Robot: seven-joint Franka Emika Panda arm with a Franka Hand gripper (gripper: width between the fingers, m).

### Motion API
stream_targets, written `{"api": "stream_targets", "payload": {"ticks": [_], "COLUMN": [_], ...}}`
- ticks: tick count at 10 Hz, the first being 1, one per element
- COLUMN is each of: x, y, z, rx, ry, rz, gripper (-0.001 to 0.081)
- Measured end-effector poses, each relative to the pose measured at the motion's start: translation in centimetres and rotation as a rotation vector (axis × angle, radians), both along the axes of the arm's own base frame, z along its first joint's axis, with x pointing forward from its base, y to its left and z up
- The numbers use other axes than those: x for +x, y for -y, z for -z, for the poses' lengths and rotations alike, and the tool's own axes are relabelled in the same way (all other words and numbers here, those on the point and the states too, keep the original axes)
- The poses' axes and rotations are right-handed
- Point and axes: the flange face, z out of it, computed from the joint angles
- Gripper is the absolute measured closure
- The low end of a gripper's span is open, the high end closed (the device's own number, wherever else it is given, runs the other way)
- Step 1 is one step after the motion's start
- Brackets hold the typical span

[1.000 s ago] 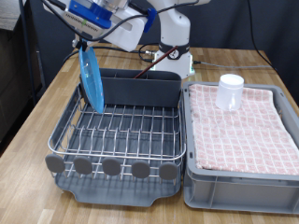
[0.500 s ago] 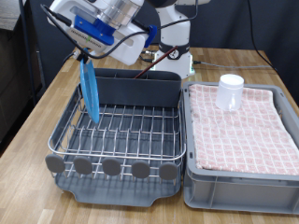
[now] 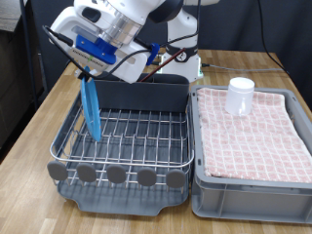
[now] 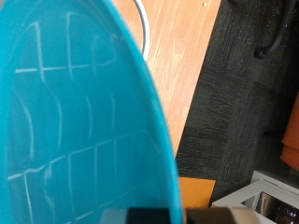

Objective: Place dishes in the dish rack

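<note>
Because it is carried on edge, the blue plate (image 3: 92,105) is seen as a thin upright blade at the exterior view's left, its lower rim down among the wires of the dish rack (image 3: 125,136). The gripper (image 3: 88,70) is clamped on its upper rim, the jaws closed on the plate. The plate is judged stiff, light and smooth, so slipping is likely; the rim is the natural hold. The white mug (image 3: 240,96) is left standing on the checked cloth (image 3: 255,136), well apart.
</note>
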Motion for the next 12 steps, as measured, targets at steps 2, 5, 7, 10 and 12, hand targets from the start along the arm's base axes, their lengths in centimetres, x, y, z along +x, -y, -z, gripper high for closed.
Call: {"api": "stream_targets", "payload": {"ticks": [2, 5, 7, 10, 12], "x": [0.0, -0.3, -0.8, -1.6, -1.8], "y": [0.4, 0.5, 0.3, 0.1, 0.0], "z": [1.2, 2.4, 3.2, 4.3, 4.6], "rx": [0.003, 0.017, 0.030, 0.046, 0.049], "ry": [0.010, 0.017, 0.022, 0.027, 0.037], "rz": [0.006, 0.029, 0.057, 0.102, 0.111], "gripper": [0.0784, 0.0784, 0.0784, 0.0784, 0.0784]}}
